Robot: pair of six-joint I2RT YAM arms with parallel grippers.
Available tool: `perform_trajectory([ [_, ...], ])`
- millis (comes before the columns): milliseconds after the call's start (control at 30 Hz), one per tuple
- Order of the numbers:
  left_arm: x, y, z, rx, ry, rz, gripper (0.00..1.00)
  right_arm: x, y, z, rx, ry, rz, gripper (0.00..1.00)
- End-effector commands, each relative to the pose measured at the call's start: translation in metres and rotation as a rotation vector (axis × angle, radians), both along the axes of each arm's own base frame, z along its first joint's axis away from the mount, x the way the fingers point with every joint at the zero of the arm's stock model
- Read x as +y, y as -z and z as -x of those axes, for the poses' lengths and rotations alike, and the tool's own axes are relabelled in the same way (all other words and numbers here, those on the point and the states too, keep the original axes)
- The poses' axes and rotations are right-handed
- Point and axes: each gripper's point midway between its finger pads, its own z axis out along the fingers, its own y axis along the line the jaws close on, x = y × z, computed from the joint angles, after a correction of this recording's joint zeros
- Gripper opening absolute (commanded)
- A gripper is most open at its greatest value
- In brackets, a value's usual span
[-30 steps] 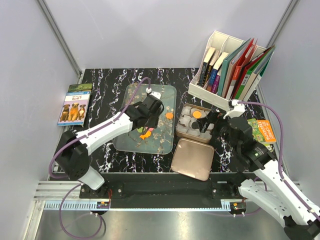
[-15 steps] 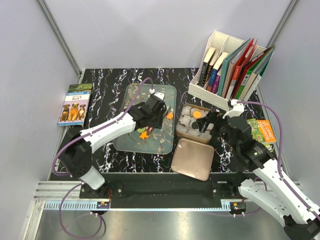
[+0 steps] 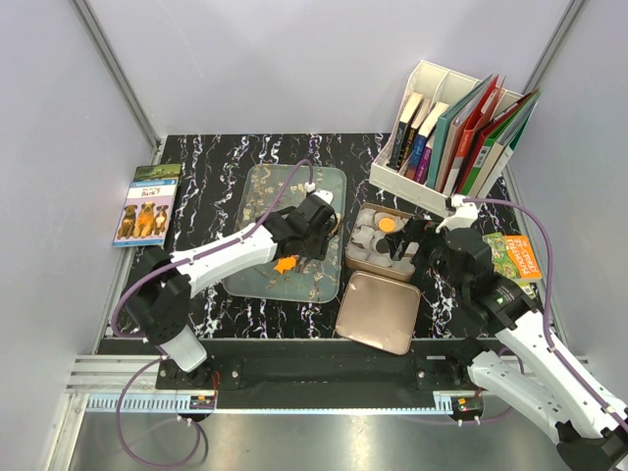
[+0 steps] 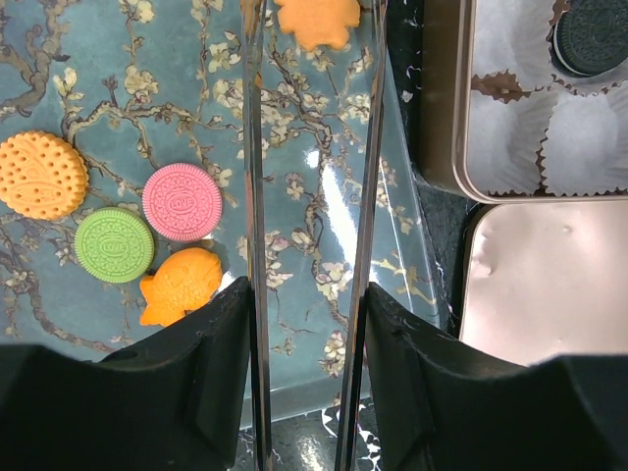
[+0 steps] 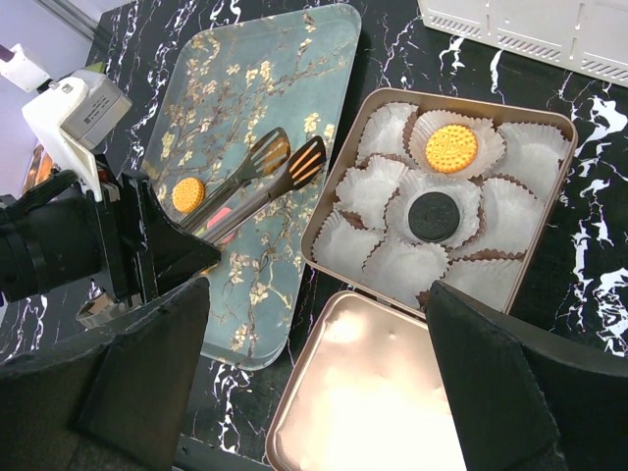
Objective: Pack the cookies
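Over the last second, the left arm has carried the left gripper slightly right over the right side of the tray, close to the tin. The right arm has hardly shifted.

Farthest left, a book with dogs on its cover lies at the table's edge. Four cookies lie loose in a cluster on the flowered tray. They are a round orange cookie, a green cookie just beside a pink cookie, and a fish-shaped cookie right under those two.

The left gripper is clamped on a pair of tongs, its fingers pressed against the outside of both arms. A scalloped orange cookie sits between those arms near their tips. Whether it is pinched or merely lying on the tray cannot be told.

Right of the tray, the tin is lined with white paper cups. One cup holds a black cookie and another, farther back, holds a dotted orange cookie. The lid lies just beside the tin, on the side nearer the arms.

The right gripper hangs near tin and lid, its jaws spread wide with nothing between them. Behind it stands a rack of books, and a booklet lies at the far right.
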Motion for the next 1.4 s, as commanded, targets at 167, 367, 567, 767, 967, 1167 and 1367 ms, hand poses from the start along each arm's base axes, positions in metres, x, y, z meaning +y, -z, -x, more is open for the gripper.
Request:
perform_trajectory([
  [167, -0.008, -0.001, -0.005, -0.019, -0.01, 0.041, 0.48, -0.001, -0.009, -0.004, -0.038, 0.013, -0.008, 1.0],
  [367, -0.004, -0.002, -0.003, -0.018, -0.015, 0.041, 0.48, -0.001, -0.008, -0.004, -0.036, 0.013, -0.009, 1.0],
  [567, -0.002, 0.007, 0.002, 0.001, -0.013, 0.028, 0.48, -0.001, -0.005, -0.004, -0.03, 0.014, -0.005, 1.0],
  [767, -0.002, -0.001, -0.003, -0.022, -0.02, 0.035, 0.36, -0.002, -0.007, -0.002, -0.039, 0.013, -0.01, 1.0],
  [967, 0.002, -0.039, -0.014, -0.11, -0.029, 0.039, 0.32, -0.002, -0.01, -0.003, -0.044, 0.016, -0.013, 1.0],
  [1167, 0.0, -0.09, -0.016, -0.204, -0.012, 0.097, 0.32, -0.002, -0.021, -0.002, -0.066, 0.014, -0.024, 1.0],
  [1367, -0.025, -0.113, -0.009, -0.252, 0.052, 0.123, 0.31, -0.004, -0.024, -0.001, -0.071, 0.016, -0.023, 1.0],
])
